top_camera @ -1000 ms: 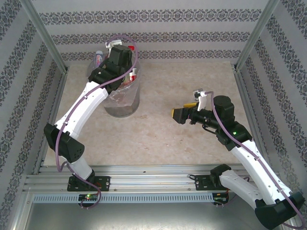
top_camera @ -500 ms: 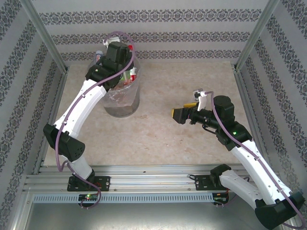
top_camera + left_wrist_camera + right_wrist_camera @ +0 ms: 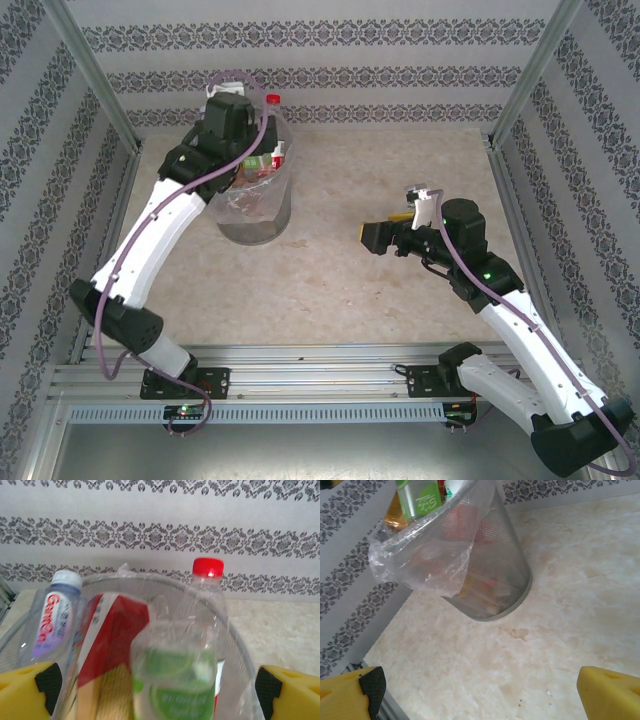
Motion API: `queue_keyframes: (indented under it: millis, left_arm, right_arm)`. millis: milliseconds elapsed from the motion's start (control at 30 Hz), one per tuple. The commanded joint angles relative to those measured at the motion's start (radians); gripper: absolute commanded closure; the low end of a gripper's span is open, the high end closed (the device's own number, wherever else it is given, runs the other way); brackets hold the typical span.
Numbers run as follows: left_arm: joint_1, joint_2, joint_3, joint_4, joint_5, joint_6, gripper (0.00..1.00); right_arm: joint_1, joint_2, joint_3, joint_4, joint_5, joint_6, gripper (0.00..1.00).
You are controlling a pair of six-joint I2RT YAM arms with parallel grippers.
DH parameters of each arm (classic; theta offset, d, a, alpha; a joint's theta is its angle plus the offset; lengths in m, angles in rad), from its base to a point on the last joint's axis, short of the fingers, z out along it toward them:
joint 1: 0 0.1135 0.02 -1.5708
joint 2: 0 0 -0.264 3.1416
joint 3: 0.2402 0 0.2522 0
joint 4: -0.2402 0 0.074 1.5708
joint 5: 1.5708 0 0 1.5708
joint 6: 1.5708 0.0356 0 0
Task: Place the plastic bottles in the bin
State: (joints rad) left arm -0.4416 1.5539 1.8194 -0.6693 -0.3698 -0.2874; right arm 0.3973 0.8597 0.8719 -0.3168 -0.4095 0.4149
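Observation:
The bin (image 3: 256,212), a grey mesh basket with a clear bag, stands at the back left and holds several plastic bottles. My left gripper (image 3: 156,690) hovers over its mouth, jaws wide open. A blurred green-labelled bottle (image 3: 175,680) sits loose between the fingers, touching neither. Around it are a red-capped bottle (image 3: 208,580), a white-capped bottle with red lettering (image 3: 52,625) and a red-labelled one (image 3: 112,630). The red cap (image 3: 271,100) pokes above the far rim. My right gripper (image 3: 375,238) hangs open and empty over mid-table, facing the bin (image 3: 495,575).
The bag's loose edge (image 3: 420,562) hangs over the bin's side. Patterned walls and metal posts (image 3: 95,80) close in the table on three sides. Bare marble tabletop (image 3: 400,160) stretches between the bin and the right arm.
The left gripper has opened wide and let go of the green-labelled bottle over the bin. Its wrist has drawn a little to the left and back. The right arm has not moved.

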Motion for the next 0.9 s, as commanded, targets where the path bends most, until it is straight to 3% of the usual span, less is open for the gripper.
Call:
queue_keyframes:
  millis: [0,167,367,500,733,867]
  left_arm:
    - [-0.026,-0.120,-0.080,-0.037,-0.020,0.020,0.00]
    - [-0.049,-0.282,-0.263,-0.065,-0.021,0.011,0.00]
    - [-0.049,-0.487,-0.508,-0.033,0.145,0.026,0.00]
    - [-0.049,-0.510,-0.587,-0.062,0.208,0.020,0.00]
    - [-0.050,-0.575,-0.797,0.222,0.243,0.028,0.00]
    - [-0.048,-0.556,-0.843,0.329,0.194,0.047,0.00]
  right_arm:
    - [0.005,0.002,0.013,-0.004,0.047,-0.018,0.02]
    - [0.005,0.011,0.009,0.004,0.052,-0.014,0.02]
    - [0.003,0.022,0.009,0.011,0.055,-0.010,0.02]
    - [0.002,0.031,0.012,0.021,0.050,-0.002,0.02]
    - [0.002,0.032,0.012,0.025,0.044,0.004,0.02]
    - [0.002,0.021,0.009,0.019,0.055,0.001,0.02]
